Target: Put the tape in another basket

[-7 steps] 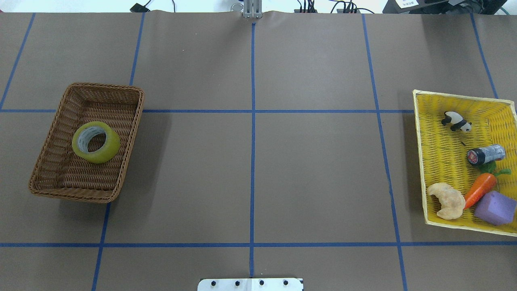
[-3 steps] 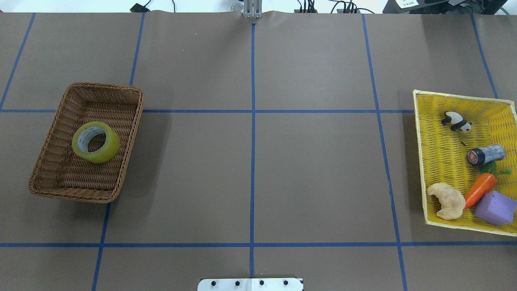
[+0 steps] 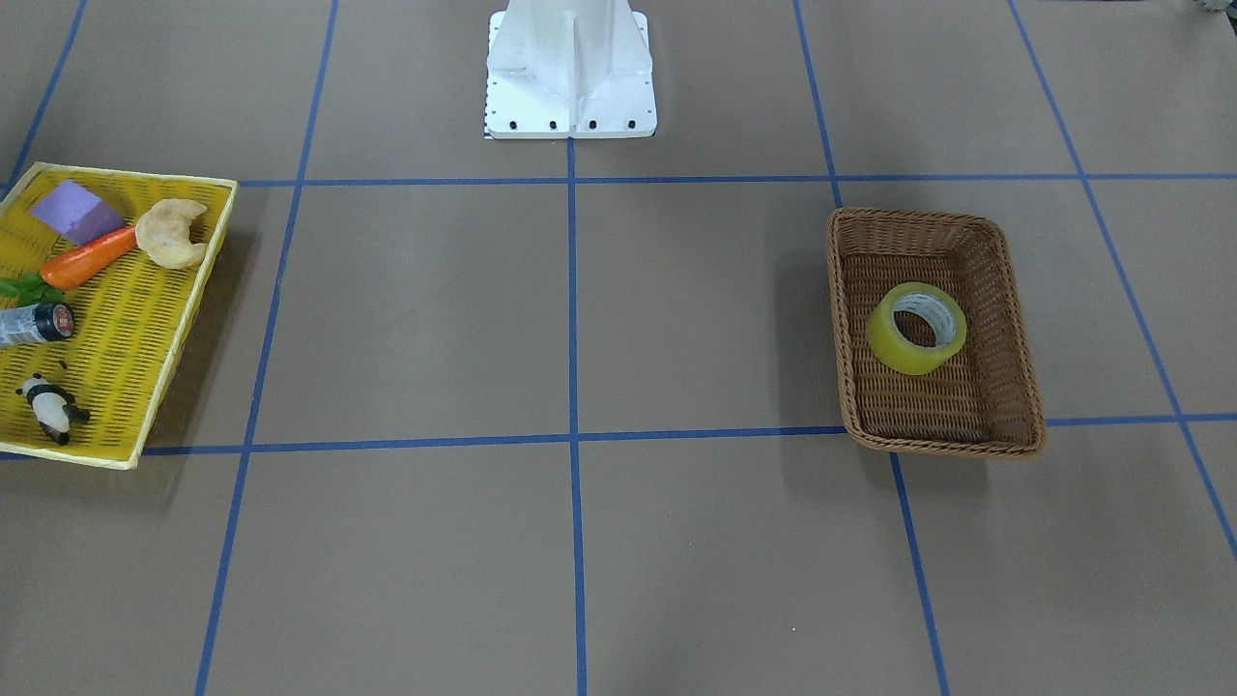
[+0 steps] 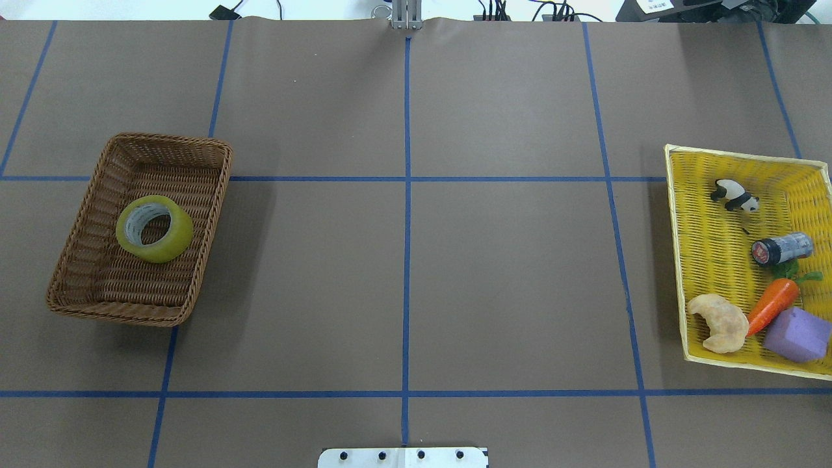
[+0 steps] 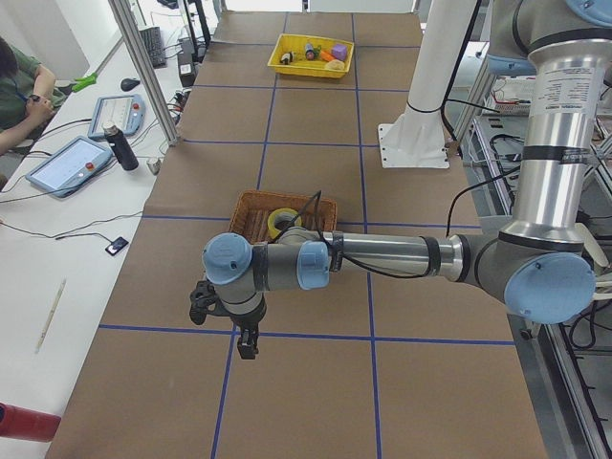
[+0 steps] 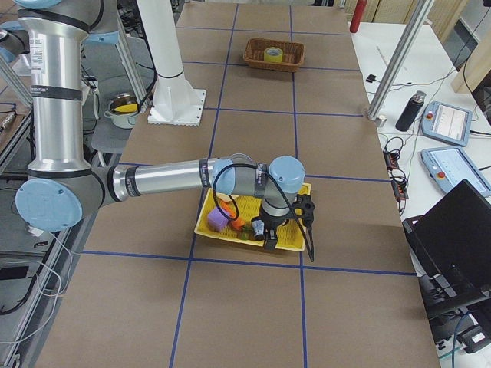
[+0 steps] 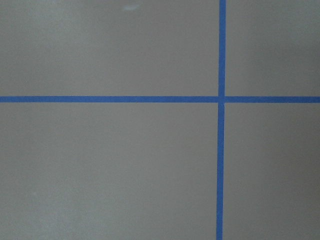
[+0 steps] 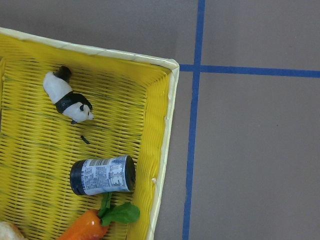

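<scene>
The yellow tape roll (image 4: 155, 228) lies inside the brown wicker basket (image 4: 110, 314) on the table's left side. The front-facing view also shows the tape (image 3: 916, 328) in the basket (image 3: 942, 443). No arm shows in the overhead or front-facing views. In the exterior left view my left gripper (image 5: 247, 340) points down over bare table, on the near side of the basket (image 5: 251, 204) and apart from it. In the exterior right view my right gripper (image 6: 268, 239) hangs over the yellow tray (image 6: 211, 230). I cannot tell whether either gripper is open or shut.
The flat yellow mesh tray (image 4: 676, 247) on the right holds a toy panda (image 4: 734, 195), a small dark bottle (image 4: 781, 249), a carrot (image 4: 772, 305), a croissant (image 4: 719, 322) and a purple block (image 4: 797, 334). The white robot base (image 3: 570, 68) stands at the table's middle edge.
</scene>
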`<state>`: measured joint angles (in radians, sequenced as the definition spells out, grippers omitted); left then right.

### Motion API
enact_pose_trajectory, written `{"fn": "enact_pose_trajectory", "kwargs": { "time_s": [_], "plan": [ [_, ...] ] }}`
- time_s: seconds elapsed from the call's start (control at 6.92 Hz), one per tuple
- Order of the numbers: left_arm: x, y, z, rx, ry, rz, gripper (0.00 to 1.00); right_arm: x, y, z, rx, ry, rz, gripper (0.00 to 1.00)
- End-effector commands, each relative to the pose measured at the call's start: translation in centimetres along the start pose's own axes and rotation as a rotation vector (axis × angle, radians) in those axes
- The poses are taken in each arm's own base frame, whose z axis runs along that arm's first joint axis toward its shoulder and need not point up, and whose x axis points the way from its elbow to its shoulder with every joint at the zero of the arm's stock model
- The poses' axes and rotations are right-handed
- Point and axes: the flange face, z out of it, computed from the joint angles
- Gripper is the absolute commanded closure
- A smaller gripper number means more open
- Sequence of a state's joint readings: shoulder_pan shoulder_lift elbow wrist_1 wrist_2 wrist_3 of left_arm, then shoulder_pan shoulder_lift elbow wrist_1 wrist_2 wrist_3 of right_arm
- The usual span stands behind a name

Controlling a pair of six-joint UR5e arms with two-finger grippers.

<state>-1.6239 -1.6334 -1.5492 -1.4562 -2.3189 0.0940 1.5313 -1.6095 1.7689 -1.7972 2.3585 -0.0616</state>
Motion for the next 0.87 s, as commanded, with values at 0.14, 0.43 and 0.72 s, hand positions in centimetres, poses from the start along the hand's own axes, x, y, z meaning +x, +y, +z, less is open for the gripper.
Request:
{"fn": "enact_pose_trajectory", "kwargs": {
  "time_s": [0.14,0.43,0.72],
  "plan": [
    [0.75,-0.33,0.15,-0.002,-0.002,0.015,0.02,0.23,0.15,-0.03,0.001,-0.001,0.006,0.0],
    [0.92,-0.36,0.32,-0.007,-0.002,0.018,0.02,0.33,0.23,-0.03,0.001,-0.001,0.008,0.0],
    [0.94,-0.49,0.25,-0.006,-0.005,0.019,0.02,0.46,0.29,-0.39,0.009,-0.001,0.01,0.0]
  ]
}}
